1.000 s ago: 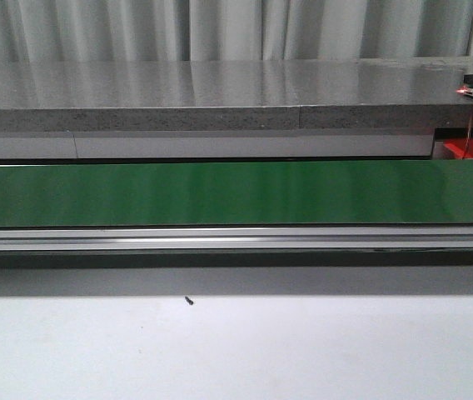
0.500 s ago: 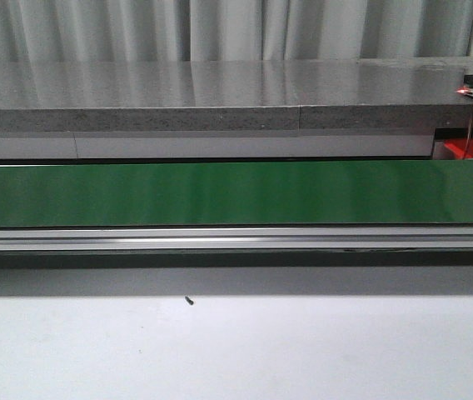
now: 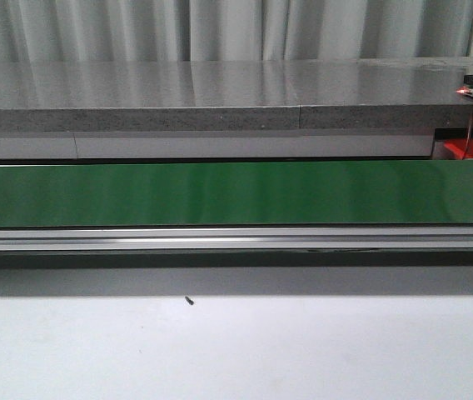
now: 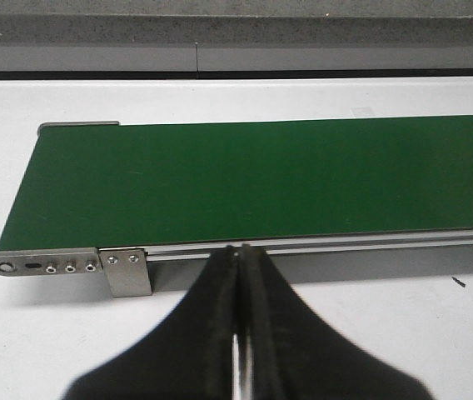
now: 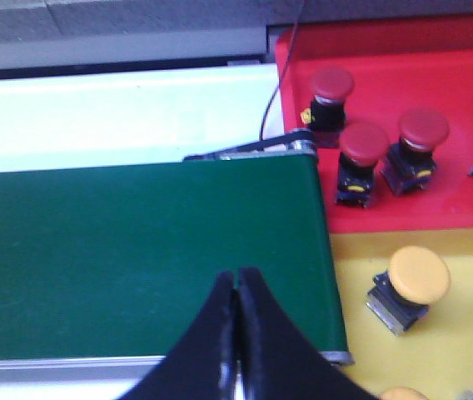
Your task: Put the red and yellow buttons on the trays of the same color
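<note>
I am between picks — the green conveyor belt (image 3: 236,193) carries no button anywhere I can see, so this reads to me as a waiting step. My left gripper (image 4: 238,275) hangs over the near edge of the belt by its left end, its fingers pressed together on nothing. My right gripper (image 5: 236,292) hovers over the belt's right end, also pinched closed and empty.

The sorted buttons sit past that right end: four red buttons, one of them (image 5: 363,160) close to the belt's end roller, stand on the red tray (image 5: 470,58), and several yellow buttons lie on the yellow tray (image 5: 361,350) beside it.

Next, I judge, a button must arrive on the belt; then whichever gripper is nearer has to spread its fingers before descending.

I can read no brand, label or writing anywhere.
</note>
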Robot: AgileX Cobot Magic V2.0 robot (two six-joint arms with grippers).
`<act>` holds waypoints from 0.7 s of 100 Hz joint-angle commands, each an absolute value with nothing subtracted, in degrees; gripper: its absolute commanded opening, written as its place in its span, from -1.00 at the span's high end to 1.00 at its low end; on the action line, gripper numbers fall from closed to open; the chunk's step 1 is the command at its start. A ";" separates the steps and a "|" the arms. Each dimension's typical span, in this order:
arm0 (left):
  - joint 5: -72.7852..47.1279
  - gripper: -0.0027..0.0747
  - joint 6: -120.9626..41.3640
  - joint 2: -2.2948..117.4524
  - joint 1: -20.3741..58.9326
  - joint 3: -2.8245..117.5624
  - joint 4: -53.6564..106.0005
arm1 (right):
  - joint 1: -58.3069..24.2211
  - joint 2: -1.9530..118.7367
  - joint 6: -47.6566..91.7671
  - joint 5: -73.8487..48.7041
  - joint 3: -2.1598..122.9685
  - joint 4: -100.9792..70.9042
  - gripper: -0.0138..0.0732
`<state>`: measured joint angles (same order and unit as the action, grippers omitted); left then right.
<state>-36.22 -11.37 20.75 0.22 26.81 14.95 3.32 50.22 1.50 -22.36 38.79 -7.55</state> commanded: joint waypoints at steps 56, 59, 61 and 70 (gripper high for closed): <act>-32.34 0.98 -11.36 21.08 0.78 28.32 16.06 | 1.91 29.40 2.15 -12.91 28.15 -4.39 0.95; -32.34 0.98 -11.36 21.08 0.78 28.32 16.06 | 1.91 28.54 2.15 -12.30 27.68 -4.39 0.95; -32.34 0.98 -11.36 21.08 0.78 28.32 16.06 | 1.91 27.89 2.15 -11.85 27.27 -4.39 0.95; -32.34 0.98 -11.36 21.08 0.78 28.32 16.06 | 1.91 24.94 2.15 -9.53 25.14 -4.39 0.95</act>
<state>-36.22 -11.37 20.75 0.22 26.81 14.95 1.95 27.09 1.59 -16.26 25.14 -5.13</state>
